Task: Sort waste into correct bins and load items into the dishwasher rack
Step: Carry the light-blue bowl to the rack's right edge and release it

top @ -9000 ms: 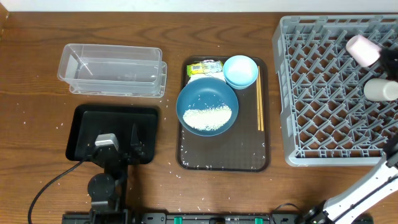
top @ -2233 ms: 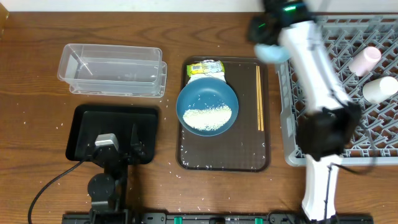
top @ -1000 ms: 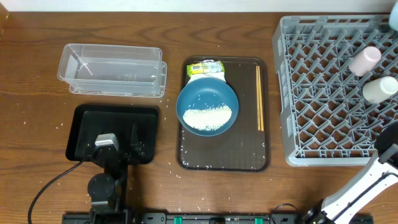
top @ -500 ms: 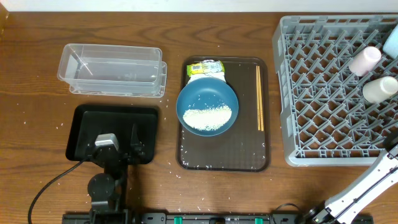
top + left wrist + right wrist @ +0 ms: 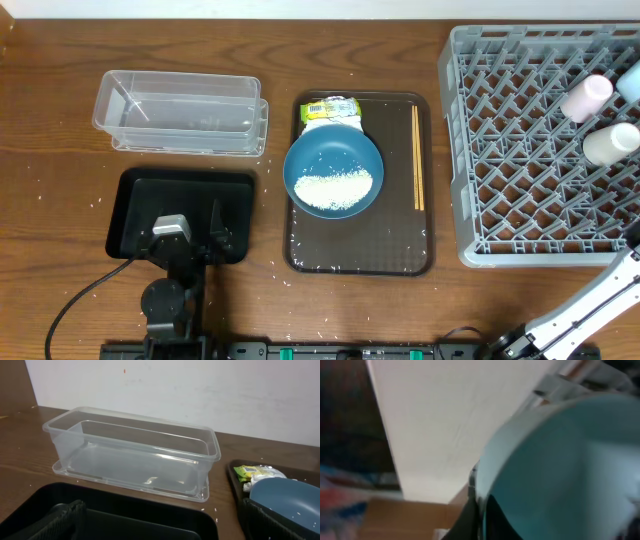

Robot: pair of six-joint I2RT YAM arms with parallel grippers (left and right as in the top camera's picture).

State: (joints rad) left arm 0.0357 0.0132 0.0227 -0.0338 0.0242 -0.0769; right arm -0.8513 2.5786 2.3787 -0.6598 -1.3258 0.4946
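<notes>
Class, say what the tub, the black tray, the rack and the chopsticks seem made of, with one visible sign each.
Tub: clear glossy plastic, likely; the table shows through its walls.
Black tray: probably plastic, smooth with a dull sheen.
Rack: grey matte plastic, by its moulded lattice.
Chopsticks: apparently wood, thin, pale brown, unshiny.

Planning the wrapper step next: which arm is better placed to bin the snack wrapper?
Left. Its open gripper hovers over the black tray, beside the clear tub; the right arm, past the rack, holds the pale blue cup.
</notes>
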